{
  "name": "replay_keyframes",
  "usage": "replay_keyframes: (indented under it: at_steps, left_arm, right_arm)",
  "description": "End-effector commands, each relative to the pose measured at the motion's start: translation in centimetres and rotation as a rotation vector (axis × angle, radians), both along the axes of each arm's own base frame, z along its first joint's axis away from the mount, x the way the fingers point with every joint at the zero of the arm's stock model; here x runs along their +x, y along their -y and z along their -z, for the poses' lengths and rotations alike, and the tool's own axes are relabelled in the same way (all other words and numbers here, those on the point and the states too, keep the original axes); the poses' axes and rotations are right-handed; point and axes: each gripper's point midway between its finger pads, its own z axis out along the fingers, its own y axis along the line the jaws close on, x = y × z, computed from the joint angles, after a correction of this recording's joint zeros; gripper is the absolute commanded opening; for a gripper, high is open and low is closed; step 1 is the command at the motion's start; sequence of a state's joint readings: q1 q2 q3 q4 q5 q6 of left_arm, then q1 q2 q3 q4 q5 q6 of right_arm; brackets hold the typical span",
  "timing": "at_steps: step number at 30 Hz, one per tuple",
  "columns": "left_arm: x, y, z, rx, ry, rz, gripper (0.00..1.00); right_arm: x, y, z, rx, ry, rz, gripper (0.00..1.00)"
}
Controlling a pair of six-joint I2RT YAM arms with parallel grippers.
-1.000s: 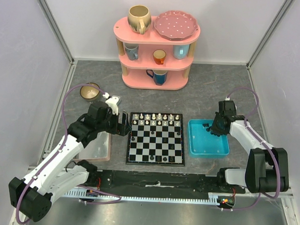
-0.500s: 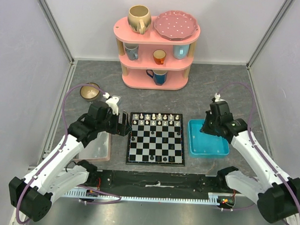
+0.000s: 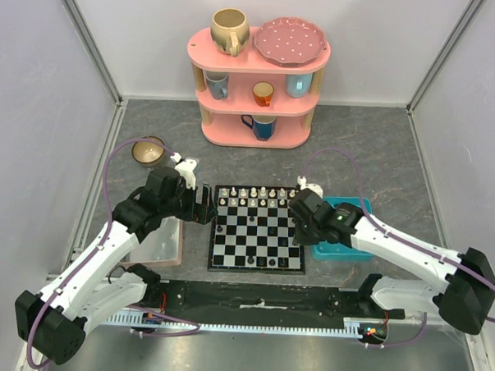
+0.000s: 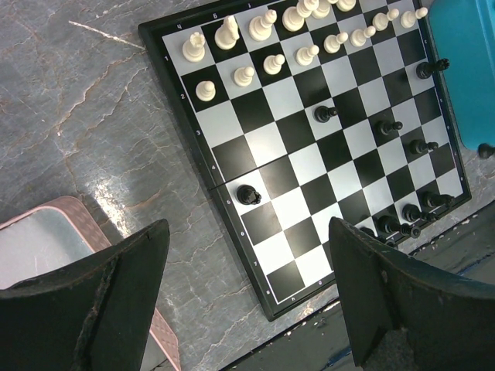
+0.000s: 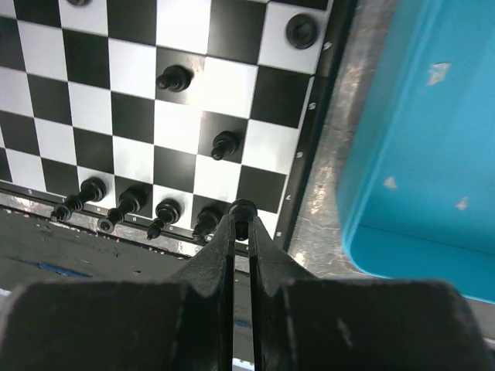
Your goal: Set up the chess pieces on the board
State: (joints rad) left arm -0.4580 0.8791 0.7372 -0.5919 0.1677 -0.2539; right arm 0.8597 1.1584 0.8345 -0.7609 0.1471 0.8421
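Top external view: on the board (image 3: 253, 235), the cream-white pieces (image 3: 259, 194) fill the two far rows, so that side looks finished. The black pieces (image 3: 219, 229) are only partly home. The right arm stretches low across the blue tray (image 3: 331, 252) to the board's near right corner, and the left arm sits bent just beside the board's left edge.

Left wrist view: the left gripper (image 4: 247, 232) hangs with its fingers wide apart and nothing between them. Several black pieces stand scattered mid-board, and I'd say they need sorting.

Right wrist view: the right gripper (image 5: 241, 224) is pinched on one black piece (image 5: 243, 209) over the near row, next to four already standing there.
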Motion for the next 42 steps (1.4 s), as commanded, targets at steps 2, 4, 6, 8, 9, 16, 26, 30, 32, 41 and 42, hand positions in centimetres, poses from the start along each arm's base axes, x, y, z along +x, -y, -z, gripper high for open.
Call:
replay_keyframes:
  at_steps: [2,4,6,8,9,16,26,30,32,41,42]
  left_arm:
    - [0.4,0.6,-0.7,-0.013,0.040,0.034,0.89]
    - [0.4,0.6,-0.7,-0.014,0.042,0.036,0.89]
    - [0.4,0.6,-0.7,-0.013,0.042,0.037,0.89]
    - [0.4,0.6,-0.7,-0.012,0.041,0.037,0.89]
    - [0.4,0.6,-0.7,-0.013,0.042,0.037,0.89]
    - [0.4,0.6,-0.8,-0.015,0.043,0.038,0.89]
    - [0.4,0.6,-0.7,-0.013,0.039,0.039,0.89]
    - [0.4,0.6,-0.7,-0.014,0.042,0.039,0.90]
    - [0.4,0.6,-0.7,-0.013,0.039,0.038,0.89]
    - [0.3,0.7,-0.7,-0.015,0.040,0.041,0.89]
    - [0.4,0.6,-0.7,-0.015,0.039,0.039,0.89]
  right_arm:
    - [0.3,-2.6,0.3,0.016,0.025,0.023,0.00]
    - [-0.1,-2.9,1.1,-0.002,0.009,0.007,0.00]
    - [-0.4,-3.1,1.9,-0.017,-0.005,0.000,0.00]
    - [-0.6,-3.2,2.4,-0.021,-0.014,-0.003,0.00]
    - [-0.6,-3.2,2.8,-0.028,-0.019,0.001,0.00]
    - [-0.4,-2.0,3.7,-0.093,-0.012,0.022,0.00]
    - [-0.8,-0.8,5.2,-0.153,-0.033,0.027,0.00]
    - [-1.0,-0.8,5.5,-0.161,-0.040,0.025,0.01]
    - [-1.0,-0.7,5.6,-0.163,-0.042,0.026,0.02]
    - [-1.0,-0.7,5.7,-0.165,-0.043,0.025,0.15]
    - [-1.0,-0.6,5.6,-0.163,-0.042,0.026,0.20]
